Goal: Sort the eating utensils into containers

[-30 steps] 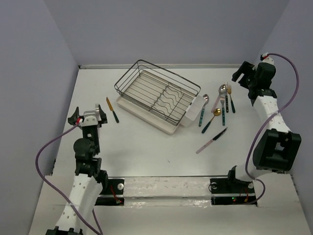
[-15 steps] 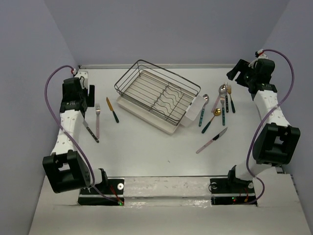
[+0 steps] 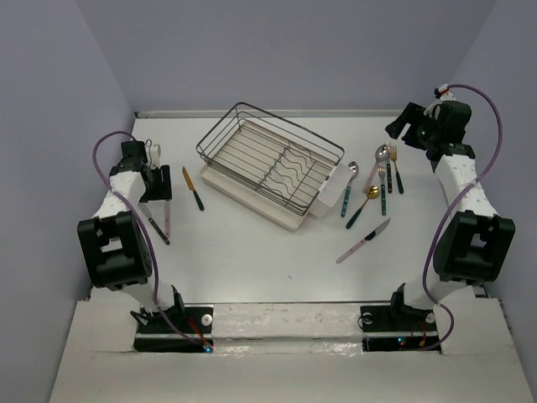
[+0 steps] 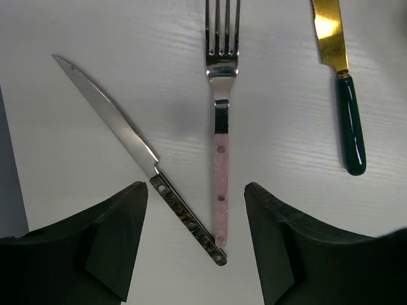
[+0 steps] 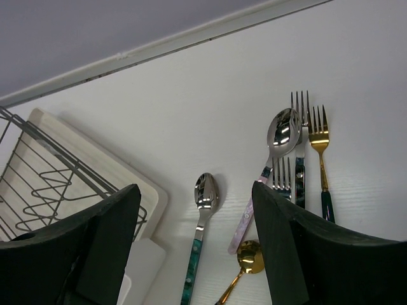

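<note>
My left gripper (image 4: 194, 197) is open and hangs over the left side of the table. The ends of a pink-handled fork (image 4: 220, 159) and a dark-handled knife (image 4: 137, 152) lie between its fingers, untouched. A gold knife with a green handle (image 4: 340, 82) lies to the right. My right gripper (image 5: 194, 190) is open above a teal-handled spoon (image 5: 200, 222). Beside that spoon lie a pink-handled spoon (image 5: 280, 133), a gold spoon (image 5: 248, 260) and forks (image 5: 299, 159). The white container (image 3: 336, 186) sits at the rack's right end. A pink-handled knife (image 3: 362, 241) lies alone nearer the front.
The black wire dish rack (image 3: 268, 164) stands on a cream tray (image 3: 243, 195) mid-table, between the two utensil groups. The table's back edge meets the wall just behind my right gripper (image 3: 403, 133). My left gripper (image 3: 156, 178) is close to the left wall.
My left arm shifted a little over the left side of the table and came down over the fork and knife, its jaws narrowing a little. My right arm barely moved.
</note>
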### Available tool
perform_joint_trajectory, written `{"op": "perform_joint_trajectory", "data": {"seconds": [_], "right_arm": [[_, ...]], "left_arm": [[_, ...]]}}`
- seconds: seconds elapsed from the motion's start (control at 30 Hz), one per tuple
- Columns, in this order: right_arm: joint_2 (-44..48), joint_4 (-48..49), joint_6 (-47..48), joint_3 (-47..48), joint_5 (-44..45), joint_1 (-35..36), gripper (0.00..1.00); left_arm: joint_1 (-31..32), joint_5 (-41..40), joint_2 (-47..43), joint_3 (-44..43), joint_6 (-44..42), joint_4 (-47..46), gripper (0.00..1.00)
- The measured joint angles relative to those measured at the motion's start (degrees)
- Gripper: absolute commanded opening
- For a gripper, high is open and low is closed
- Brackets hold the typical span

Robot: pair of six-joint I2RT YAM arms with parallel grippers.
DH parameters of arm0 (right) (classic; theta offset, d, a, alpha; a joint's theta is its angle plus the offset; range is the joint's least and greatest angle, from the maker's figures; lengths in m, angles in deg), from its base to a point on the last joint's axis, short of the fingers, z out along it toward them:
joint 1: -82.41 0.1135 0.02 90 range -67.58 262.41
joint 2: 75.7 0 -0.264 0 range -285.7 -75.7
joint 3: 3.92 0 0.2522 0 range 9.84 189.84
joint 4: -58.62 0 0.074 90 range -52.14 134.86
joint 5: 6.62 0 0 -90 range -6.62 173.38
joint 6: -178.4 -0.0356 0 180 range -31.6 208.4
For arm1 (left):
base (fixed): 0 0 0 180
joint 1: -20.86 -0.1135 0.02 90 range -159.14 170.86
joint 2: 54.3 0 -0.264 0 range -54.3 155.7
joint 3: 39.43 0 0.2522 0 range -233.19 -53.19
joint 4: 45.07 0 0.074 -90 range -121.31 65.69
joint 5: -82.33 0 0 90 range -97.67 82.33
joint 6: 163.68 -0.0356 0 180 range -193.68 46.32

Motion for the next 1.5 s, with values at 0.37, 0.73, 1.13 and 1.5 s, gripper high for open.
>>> {"op": "perform_joint_trajectory", "data": {"seconds": [0.37,0.73,1.13,1.5], "right_arm": [[0.7,0.0,-0.6,-3.1,-0.2,0.0,0.74],[6.0,-0.9,-1.5,-5.2,0.4,0.0,0.74],[7.5,-2.3,-1.3,-5.2,0.3,0.0,0.74],[8.0,-3.0,-0.3,-3.6,-4.2,0.0,0.74]], "left_arm": [[3.2,-2.1,11.3,-0.1,-0.1,-3.5,0.56],[4.2,-3.2,12.8,-0.2,1.3,-7.2,0.04],[2.2,0.3,9.4,-0.3,3.0,-3.8,0.00],[1.3,13.6,-9.3,-8.3,5.0,-6.8,0.00]]}}
